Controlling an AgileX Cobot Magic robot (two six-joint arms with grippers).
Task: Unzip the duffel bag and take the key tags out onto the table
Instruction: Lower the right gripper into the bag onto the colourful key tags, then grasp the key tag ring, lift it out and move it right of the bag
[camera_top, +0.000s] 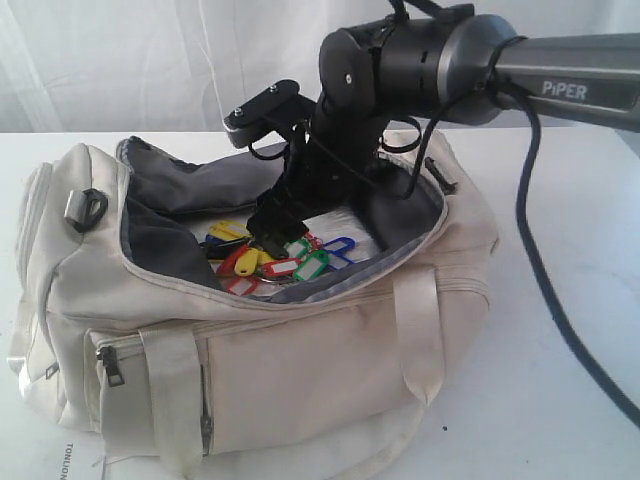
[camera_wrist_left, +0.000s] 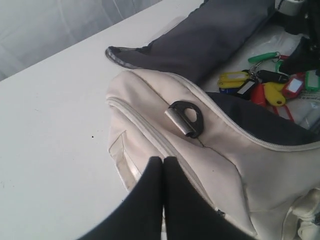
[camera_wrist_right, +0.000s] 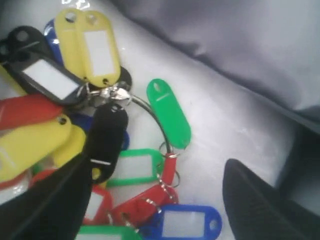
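The large cream-white fabric duffel bag (camera_top: 300, 370) is lying unzipped on the broad white tabletop (camera_top: 600, 300), its grey lining showing. The bunch of red, blue, yellow and green plastic key tags (camera_top: 275, 258) is sitting inside on the bag's floor. The right claw (camera_wrist_right: 165, 167) is reaching into the opening, released, straddling the bunch and gripping nothing. The left claw (camera_wrist_left: 163, 162) is hanging clenched over the bag's end, near a black strap clip (camera_wrist_left: 186, 119). Unzipping looks done and picking is in hand. Next, the right claw probably needs to lower, close on a tag or the metal ring (camera_wrist_right: 155, 117), and lift clear of the rim.
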